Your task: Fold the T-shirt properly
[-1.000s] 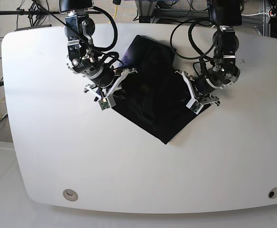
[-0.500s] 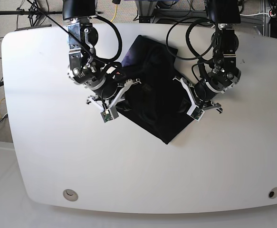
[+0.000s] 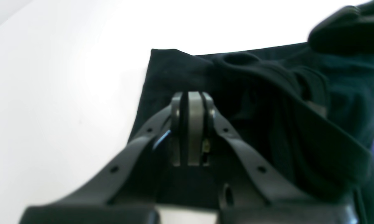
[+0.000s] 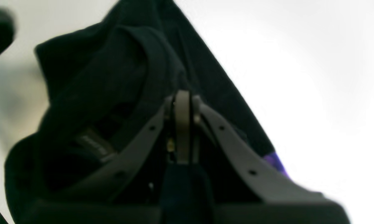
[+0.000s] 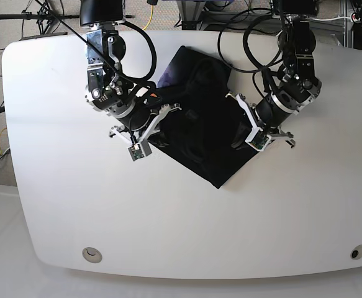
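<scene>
Shows right gripper (image 5: 160, 138) slightly further left than half a second ago, pressed together over near-left edge of T-shirt (image 5: 215, 124). Then shows matte black, soft, wrinkled fabric in a rough folded diamond with raised rolls and purple patch, lying on smooth white tabletop (image 5: 137, 217) beneath and between both; then left gripper (image 5: 238, 143) pressed together over near-right side, contact unclear.

Two black robot arms are in view, a left arm (image 5: 295, 59) and a right arm (image 5: 109, 62). There is one black T-shirt (image 5: 221, 143) and one white table (image 5: 168, 230), with two round metal discs, a left disc (image 5: 92, 254) and a right disc (image 5: 358, 252), in the base view.
</scene>
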You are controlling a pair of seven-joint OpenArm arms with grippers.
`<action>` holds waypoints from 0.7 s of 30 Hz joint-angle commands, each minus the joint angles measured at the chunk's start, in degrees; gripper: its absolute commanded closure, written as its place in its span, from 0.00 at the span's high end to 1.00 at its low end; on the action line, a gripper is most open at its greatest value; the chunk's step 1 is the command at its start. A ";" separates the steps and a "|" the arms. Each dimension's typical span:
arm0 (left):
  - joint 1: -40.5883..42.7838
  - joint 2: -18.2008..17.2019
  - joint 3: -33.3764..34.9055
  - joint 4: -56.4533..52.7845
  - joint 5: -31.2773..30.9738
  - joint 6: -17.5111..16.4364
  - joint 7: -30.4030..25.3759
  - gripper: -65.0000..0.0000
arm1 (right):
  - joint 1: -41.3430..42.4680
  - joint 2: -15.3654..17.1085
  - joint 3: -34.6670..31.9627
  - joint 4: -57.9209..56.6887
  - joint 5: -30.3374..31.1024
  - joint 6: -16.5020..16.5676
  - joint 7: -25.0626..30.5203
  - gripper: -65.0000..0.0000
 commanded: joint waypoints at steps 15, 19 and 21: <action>4.08 0.13 -0.82 3.24 -0.87 0.07 1.04 0.03 | 2.06 0.50 -3.63 -7.19 0.13 0.50 2.52 0.00; 3.58 0.09 -0.68 0.12 -0.89 0.14 0.56 0.02 | 1.78 0.60 -6.52 -9.12 0.04 0.24 4.69 0.00; 3.11 -0.01 -0.75 -2.69 -0.97 0.20 -0.02 0.02 | 1.35 0.74 -8.06 -9.73 0.04 -0.16 6.22 0.00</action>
